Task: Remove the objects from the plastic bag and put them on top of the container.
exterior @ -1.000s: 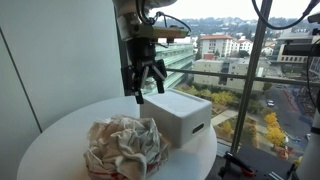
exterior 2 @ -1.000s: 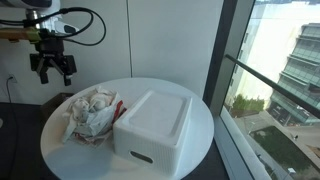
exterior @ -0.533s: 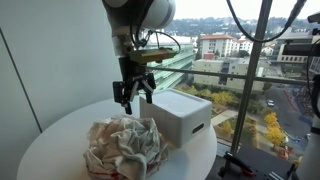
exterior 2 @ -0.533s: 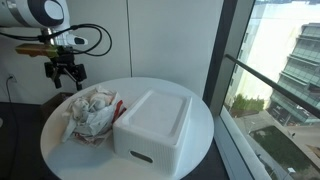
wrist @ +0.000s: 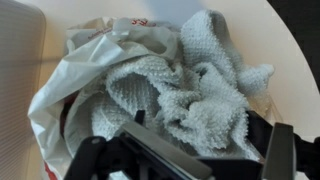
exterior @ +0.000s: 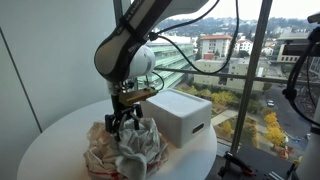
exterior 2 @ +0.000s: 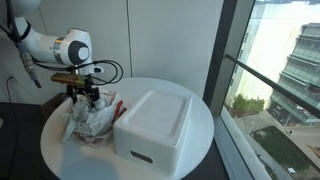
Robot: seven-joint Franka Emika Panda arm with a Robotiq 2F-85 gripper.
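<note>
A crumpled white plastic bag (exterior: pixel 125 150) with red print lies on the round white table (exterior: pixel 60 130); it also shows in an exterior view (exterior 2: pixel 92 115) and in the wrist view (wrist: pixel 70 70). A pale knitted cloth (wrist: pixel 190 95) bulges out of the bag's mouth. A white lidded container (exterior: pixel 180 113) stands beside the bag, also in an exterior view (exterior 2: pixel 155 125). My gripper (exterior: pixel 124 124) is open, lowered onto the bag, its fingers (wrist: pixel 195 125) on either side of the cloth folds. In an exterior view the gripper (exterior 2: pixel 83 103) sits at the bag's top.
The table's edge (exterior 2: pixel 130 170) is close to the container. A tall window (exterior: pixel 250 70) with a vertical frame stands just beyond the table. A wall (exterior: pixel 50 50) is behind the bag.
My gripper has come down from above the table's far side onto the bag, with fingers still open. The bag and container have not moved.
</note>
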